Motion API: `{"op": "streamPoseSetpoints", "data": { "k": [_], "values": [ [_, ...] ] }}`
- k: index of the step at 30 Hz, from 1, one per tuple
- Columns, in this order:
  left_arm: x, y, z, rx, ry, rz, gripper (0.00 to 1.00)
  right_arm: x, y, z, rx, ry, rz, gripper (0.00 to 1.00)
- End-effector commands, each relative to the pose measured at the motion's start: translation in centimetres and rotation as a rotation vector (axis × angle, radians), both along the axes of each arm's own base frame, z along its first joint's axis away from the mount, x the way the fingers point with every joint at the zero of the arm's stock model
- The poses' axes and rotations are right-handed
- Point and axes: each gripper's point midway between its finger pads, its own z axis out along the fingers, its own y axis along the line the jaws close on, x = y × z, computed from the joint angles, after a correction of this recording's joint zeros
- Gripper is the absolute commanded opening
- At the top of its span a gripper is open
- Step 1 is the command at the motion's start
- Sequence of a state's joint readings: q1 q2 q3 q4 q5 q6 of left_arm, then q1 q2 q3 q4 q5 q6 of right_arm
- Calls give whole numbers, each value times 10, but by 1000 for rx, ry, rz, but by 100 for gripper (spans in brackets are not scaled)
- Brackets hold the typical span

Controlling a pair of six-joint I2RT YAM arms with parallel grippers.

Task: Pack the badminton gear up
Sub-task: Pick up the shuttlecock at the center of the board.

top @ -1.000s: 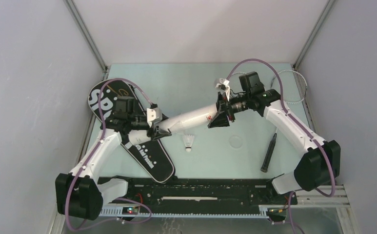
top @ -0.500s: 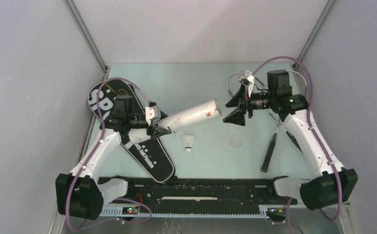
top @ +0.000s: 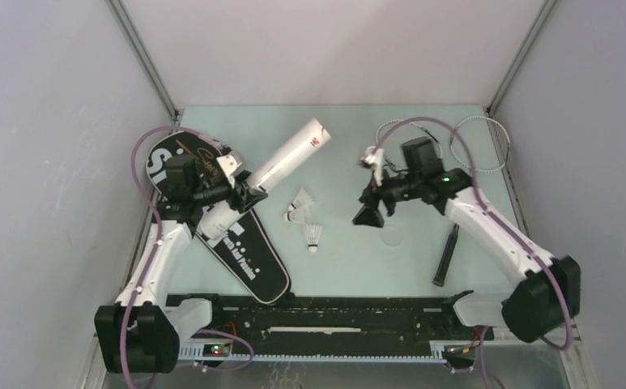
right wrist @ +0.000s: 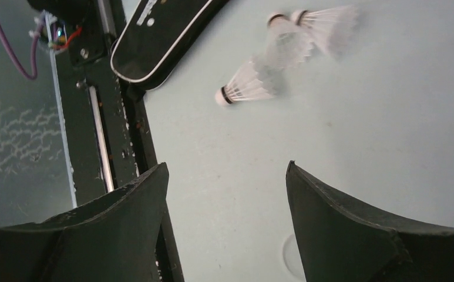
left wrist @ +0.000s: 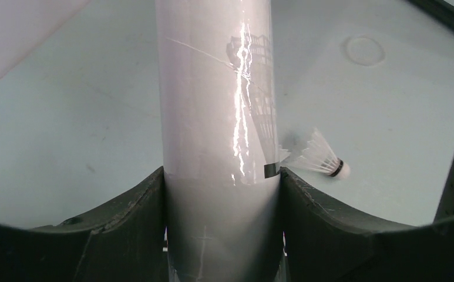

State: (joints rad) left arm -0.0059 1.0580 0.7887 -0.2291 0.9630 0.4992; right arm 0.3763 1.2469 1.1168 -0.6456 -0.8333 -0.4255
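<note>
**L arm has the tube, R pincer open & empty**

My L gripper point(top: 246, 194) is clamped on the white tube point(top: 289, 158) nearer its middle. On the L wrist cam both fingers point(left wrist: 130, 217) press flat against its sides. The tube is held off the table point(top: 334, 271), slanting away toward the far centre.

The black bag point(top: 249, 259) lies flat at left, running diagonally, w/ its wide end partly hidden under the L arm.

R gripper point(right wrist: 225, 169) hangs over the mid-right of the table w/ its jaws spread wide. There's nothing btwn them, only bare tabletop below.

Three shuttlecocks point(top: 315, 236) lie on the table btwn the two grippers, clear of tube & bag. Two sit close together and look blurred on the R wrist cam; the third is a bit nearer my side.

The racquets point(top: 480, 144) are at far right, heads by the back corner. One black handle point(top: 446, 254) lies just right of the R gripper, not touching it
</note>
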Motion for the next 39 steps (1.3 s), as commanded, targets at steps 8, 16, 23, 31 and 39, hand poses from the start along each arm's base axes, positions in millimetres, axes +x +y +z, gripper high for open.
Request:
{"op": "streamPoseSetpoints", "data": {
  "k": [8, 16, 23, 31, 39],
  "values": [
    [33, 44, 34, -32, -7, 282, 41, 24, 89, -82, -183, -39, 190, 84],
    [36, 49, 35, -24, -3, 308, 41, 45, 119, -117, -260, 18, 255, 83],
    [35, 50, 37, -19, -15, 304, 40, 29, 136, -141, -296, 90, 385, 79],
    [34, 49, 36, -16, -14, 297, 40, 8, 141, -157, -326, 157, 462, 64],
    [31, 45, 35, -20, -9, 266, 40, 4, 128, -132, -307, 168, 454, 22]
  ]
}}
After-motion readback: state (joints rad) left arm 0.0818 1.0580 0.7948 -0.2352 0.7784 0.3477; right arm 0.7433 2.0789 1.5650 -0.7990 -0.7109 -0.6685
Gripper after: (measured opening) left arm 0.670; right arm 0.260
